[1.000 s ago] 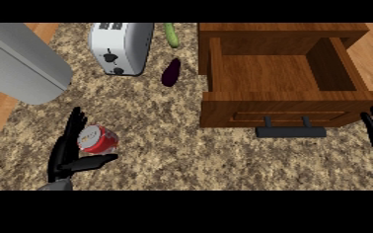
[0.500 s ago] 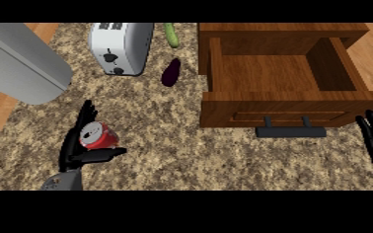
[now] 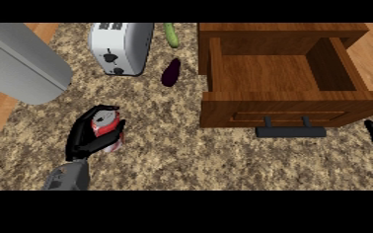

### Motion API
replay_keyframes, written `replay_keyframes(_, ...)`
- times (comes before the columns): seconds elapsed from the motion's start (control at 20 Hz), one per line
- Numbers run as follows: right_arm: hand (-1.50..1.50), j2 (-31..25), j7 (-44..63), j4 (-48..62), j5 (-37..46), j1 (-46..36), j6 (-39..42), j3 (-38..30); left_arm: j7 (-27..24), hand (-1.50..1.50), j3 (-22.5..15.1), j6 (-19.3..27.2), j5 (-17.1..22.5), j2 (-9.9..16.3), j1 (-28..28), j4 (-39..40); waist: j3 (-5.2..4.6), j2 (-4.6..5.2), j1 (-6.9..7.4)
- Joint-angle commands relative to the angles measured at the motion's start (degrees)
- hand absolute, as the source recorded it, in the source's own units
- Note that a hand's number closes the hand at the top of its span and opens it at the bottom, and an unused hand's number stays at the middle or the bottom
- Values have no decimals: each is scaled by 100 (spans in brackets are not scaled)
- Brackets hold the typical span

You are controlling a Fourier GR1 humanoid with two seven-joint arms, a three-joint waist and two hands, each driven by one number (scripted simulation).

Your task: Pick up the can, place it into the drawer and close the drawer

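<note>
Black left hand [image 3: 86,137] now curled round small red-and-silver can [image 3: 105,126], near-left on speckled counter [image 3: 182,148]; 0.5 s ago only beside it. Grasp looks set, lift next. Open wooden drawer [image 3: 280,76] far right, well apart. Right hand [image 3: 369,128]: sliver only, can't tell.
</note>
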Motion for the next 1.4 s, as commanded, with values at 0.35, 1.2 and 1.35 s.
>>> replay_keyframes(0.35,-150,-81,414,-231,-149,-212,-73,-118,439,150,-200,-4,298,-200,92,-812,0,0,9)
replay_keyframes(1.2,-150,54,-133,106,138,-201,-267,79,1896,150,-752,857,-5,-331,-694,-2443,2,-1,17)
replay_keyframes(1.35,-150,-76,172,-274,-117,-102,-189,-60,2484,150,-1051,1151,-261,-485,-1034,-2778,2,-5,-1)
